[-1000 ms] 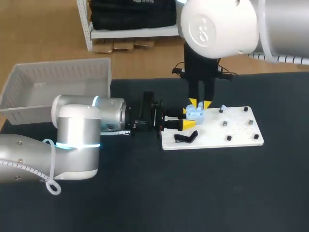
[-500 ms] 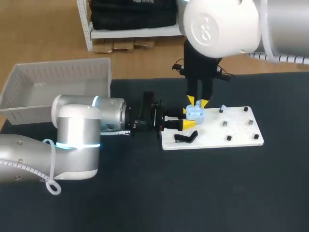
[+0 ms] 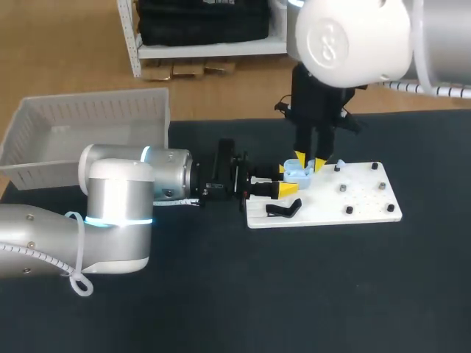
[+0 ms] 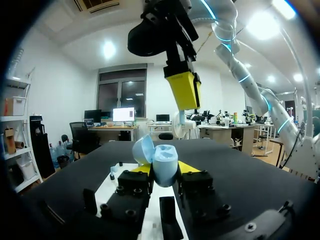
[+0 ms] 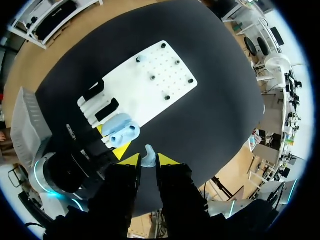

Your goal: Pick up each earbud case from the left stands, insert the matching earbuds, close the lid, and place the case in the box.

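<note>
Head view: left arm [image 3: 118, 213] stretches level over the desk [image 3: 221, 301], left tool [image 3: 285, 180] clamping the open blue case [image 3: 296, 174] at the board's [image 3: 360, 198] left end; right arm [image 3: 353, 37] hangs vertical, right tool [image 3: 309, 163] pinching an earbud [image 5: 148, 156] just above.

box [image 3: 96, 115] left of pegboard [image 3: 368, 203]

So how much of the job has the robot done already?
Part of it. Done: the blue case is off its stand, lid open, held in the left jaws. In hand: the right jaws hold a blue earbud close above it. Left: put the earbuds in, shut the lid, drop it in the box, where I see no case. A black piece sits on the white board.
</note>
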`<state>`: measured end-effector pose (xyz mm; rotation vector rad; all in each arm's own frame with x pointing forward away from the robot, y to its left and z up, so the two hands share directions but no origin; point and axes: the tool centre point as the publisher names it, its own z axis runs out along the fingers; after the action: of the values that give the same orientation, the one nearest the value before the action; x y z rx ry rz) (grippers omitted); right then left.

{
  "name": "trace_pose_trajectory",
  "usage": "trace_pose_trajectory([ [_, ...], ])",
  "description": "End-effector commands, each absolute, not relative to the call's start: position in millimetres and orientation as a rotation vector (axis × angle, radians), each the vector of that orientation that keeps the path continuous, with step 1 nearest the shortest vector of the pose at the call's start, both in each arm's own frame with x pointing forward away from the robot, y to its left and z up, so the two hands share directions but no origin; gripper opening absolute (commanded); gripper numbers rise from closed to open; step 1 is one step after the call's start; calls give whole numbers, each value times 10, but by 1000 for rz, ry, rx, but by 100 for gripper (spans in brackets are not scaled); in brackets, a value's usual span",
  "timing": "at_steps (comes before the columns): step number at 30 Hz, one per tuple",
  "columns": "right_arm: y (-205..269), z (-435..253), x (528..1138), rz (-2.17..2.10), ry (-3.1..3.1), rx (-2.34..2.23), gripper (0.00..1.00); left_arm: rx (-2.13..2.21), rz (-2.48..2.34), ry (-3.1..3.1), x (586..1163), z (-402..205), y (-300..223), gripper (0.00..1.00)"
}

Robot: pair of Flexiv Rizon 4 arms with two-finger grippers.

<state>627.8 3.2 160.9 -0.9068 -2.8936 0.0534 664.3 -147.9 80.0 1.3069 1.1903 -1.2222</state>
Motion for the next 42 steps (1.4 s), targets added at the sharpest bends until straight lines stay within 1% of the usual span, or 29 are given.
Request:
trace_pose_trajectory([
  [1, 28, 1618, 6260, 53, -2896, -909, 0, 1302, -1217, 1190, 6629, 795, -1480, 0],
  [42, 193, 1429, 6508, 109, -2865, -1009, 0, 1302, -1217, 1190, 6629, 795, -1480, 0],
])
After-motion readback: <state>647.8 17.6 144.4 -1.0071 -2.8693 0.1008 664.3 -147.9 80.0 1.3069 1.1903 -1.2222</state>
